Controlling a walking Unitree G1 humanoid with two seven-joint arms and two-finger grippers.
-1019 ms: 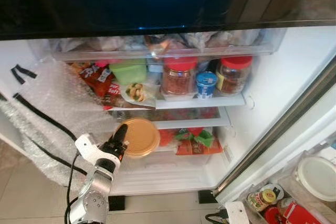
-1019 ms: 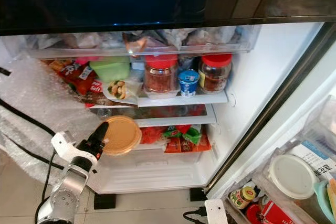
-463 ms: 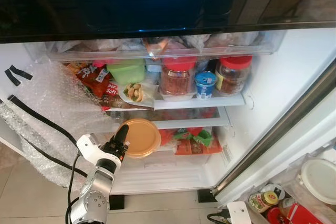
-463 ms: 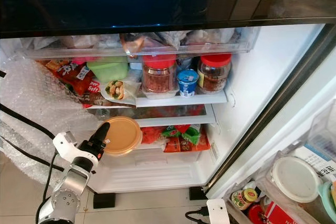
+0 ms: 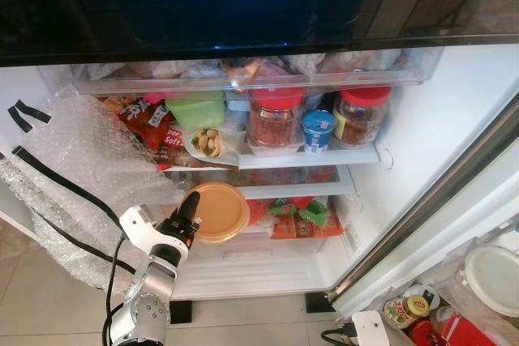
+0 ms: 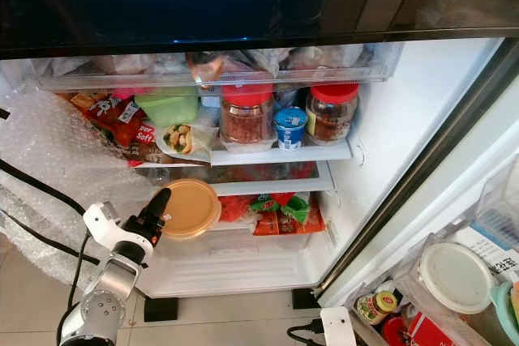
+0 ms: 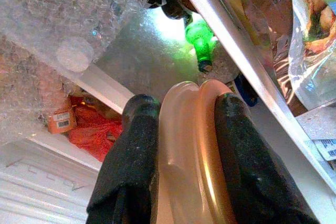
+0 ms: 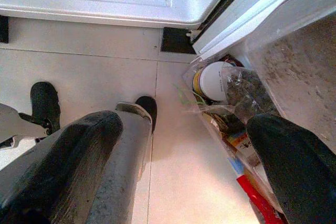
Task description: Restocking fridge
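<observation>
Red snack packet (image 5: 152, 123), far left of the middle fridge shelf: white lettering, partly legible, reads roughly "Soft"; the rest is too crumpled to read.

White carton (image 6: 499, 250) in the door bin, near right: dark printed lines, too small to read.

Barcode sticker on an orange packet (image 7: 61, 120), lower shelf: bars only, digits illegible.

Jar and tub labels on the shelf: unreadable.

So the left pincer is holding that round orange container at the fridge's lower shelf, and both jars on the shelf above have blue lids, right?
Not quite. The two jars have red lids, as the left eye view shows; only the small cup between them is blue. The rest stands: the left pincer is shut on the round orange container at the lower shelf.
</observation>
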